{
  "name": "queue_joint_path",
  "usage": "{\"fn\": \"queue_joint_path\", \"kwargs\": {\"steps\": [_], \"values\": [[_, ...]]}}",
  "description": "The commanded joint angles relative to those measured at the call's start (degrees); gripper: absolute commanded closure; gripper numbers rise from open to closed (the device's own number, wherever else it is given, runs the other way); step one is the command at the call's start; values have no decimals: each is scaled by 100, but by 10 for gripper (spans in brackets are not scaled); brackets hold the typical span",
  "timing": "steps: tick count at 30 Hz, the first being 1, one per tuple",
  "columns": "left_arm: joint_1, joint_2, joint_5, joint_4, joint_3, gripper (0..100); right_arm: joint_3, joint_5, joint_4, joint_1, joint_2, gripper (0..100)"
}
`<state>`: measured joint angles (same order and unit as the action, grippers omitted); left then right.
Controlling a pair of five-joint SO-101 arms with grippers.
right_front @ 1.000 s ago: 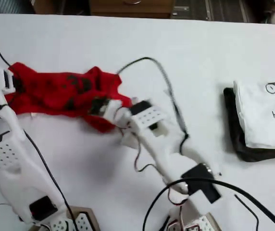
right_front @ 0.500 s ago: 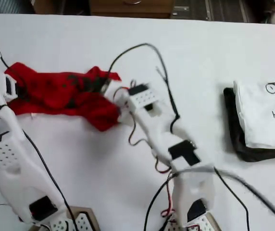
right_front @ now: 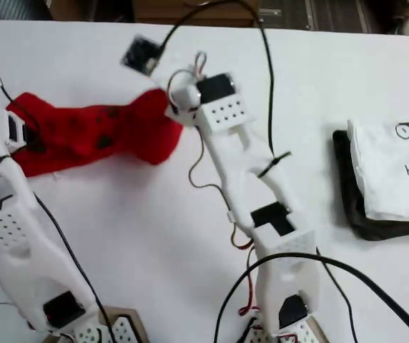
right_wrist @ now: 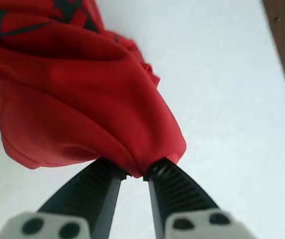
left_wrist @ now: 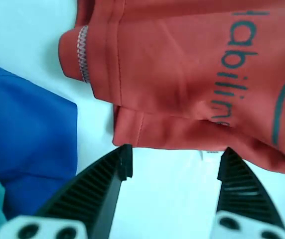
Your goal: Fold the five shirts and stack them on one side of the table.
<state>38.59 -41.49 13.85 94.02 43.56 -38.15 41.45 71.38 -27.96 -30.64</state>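
1. Right gripper: jaws closed, pinching a bunched fold of the red shirt between the fingertips. Cloth fills the gap between the pads and hangs away from the grip in one thick roll.
2. Left gripper: jaws wide apart, nothing between them. Both fingertips stand at the hem of the red shirt, over the white table. Whether they touch the cloth cannot be told.
3. Red shirt, high view: not folded. It is drawn out into a long crumpled band across the left half of the table.
   - The end nearer the table's middle sits at the right arm's wrist and looks raised. The grip point itself is blurred in this view.
   - The other end lies by the left arm, at the table's left edge.
4. Left wrist view: dark lettering and a curved line show on the shirt's upper layer. A stitched hem and a doubled edge lie just ahead of the fingertips.
5. A blue cloth lies just beside the shirt's hem, with a strip of bare table between them.
6. Stack at the table's right side: a folded white shirt with a dark print lies on top of a folded black shirt. This stack is well apart from the red shirt and from both grippers.
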Motion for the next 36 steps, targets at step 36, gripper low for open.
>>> {"fn": "queue_joint_path", "kwargs": {"steps": [36], "values": [[-1345,62,695,-589,-1033,710,-932,1099,2563,338,-1516,730]]}}
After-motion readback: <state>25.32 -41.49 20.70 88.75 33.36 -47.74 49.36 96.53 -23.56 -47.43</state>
